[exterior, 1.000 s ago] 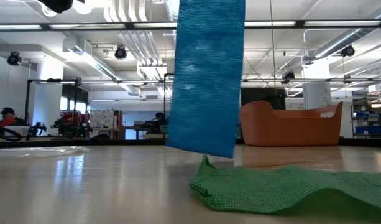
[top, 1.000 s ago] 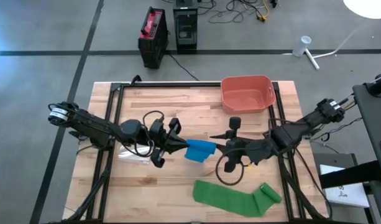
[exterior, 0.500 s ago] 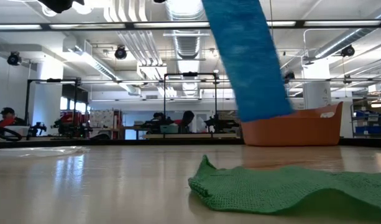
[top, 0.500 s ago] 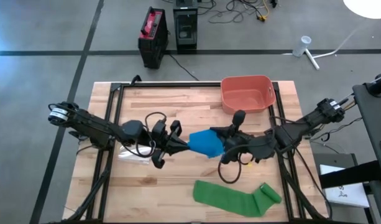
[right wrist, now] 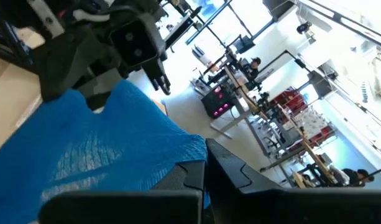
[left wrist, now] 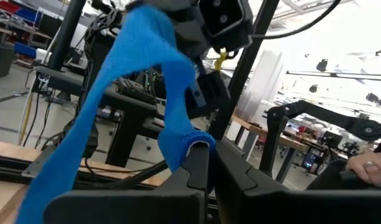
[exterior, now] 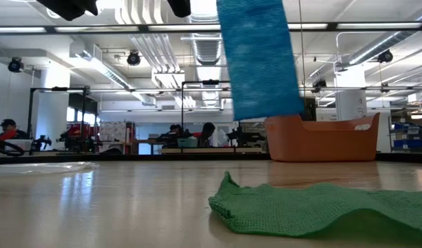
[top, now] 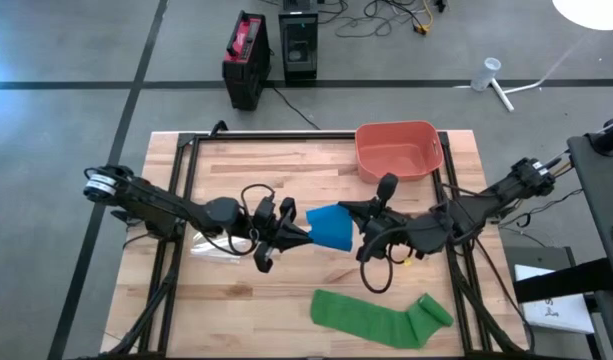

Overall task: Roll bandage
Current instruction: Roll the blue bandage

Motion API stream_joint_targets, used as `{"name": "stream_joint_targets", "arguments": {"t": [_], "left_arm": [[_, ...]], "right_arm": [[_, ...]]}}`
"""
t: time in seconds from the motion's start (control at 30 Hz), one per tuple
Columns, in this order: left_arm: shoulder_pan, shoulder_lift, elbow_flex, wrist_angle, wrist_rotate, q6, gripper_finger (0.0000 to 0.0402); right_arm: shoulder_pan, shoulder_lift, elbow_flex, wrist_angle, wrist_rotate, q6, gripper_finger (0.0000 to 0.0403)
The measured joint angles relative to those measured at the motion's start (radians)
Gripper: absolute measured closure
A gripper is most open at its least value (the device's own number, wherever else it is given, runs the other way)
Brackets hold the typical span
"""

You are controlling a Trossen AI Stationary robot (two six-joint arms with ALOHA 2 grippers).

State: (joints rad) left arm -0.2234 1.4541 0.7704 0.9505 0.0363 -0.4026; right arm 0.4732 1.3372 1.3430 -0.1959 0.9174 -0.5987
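The wood surface point(top: 286, 170) carries an orange bin point(top: 398, 152) at the far edge and a green bandage point(top: 381, 318) lying flat near the front, w/ one end rolled. Above the middle, the blue bandage point(top: 331, 227) hangs in the air btw. both arms, off the surface. Left hand point(top: 298, 236) is clenched on one end of it; right hand point(top: 358, 222) is clenched near the same end.
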Motion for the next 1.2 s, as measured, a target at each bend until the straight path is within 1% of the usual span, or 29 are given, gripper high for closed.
{"name": "stream_joint_targets", "arguments": {"t": [0.5,0.7,0.87,1.07,1.2], "left_arm": [[0.001,0.031,0.000,0.014,-0.004,0.004,0.0401],[0.001,0.031,0.000,0.017,-0.004,0.020,0.0401],[0.000,0.031,0.000,0.040,0.002,0.027,0.0402],[-0.003,0.032,0.000,0.082,0.034,0.042,0.0402],[-0.008,0.032,0.000,0.120,0.056,0.062,0.0401]], "right_arm": [[0.018,-0.004,0.011,0.031,-0.001,-0.024,0.0401],[0.020,-0.004,0.011,0.082,-0.001,-0.057,0.0400],[0.006,-0.001,0.011,0.039,0.001,-0.009,0.0400],[-0.014,0.002,-0.007,-0.041,0.000,0.106,0.0400],[-0.023,0.002,-0.023,-0.094,-0.001,0.145,0.0397]]}}
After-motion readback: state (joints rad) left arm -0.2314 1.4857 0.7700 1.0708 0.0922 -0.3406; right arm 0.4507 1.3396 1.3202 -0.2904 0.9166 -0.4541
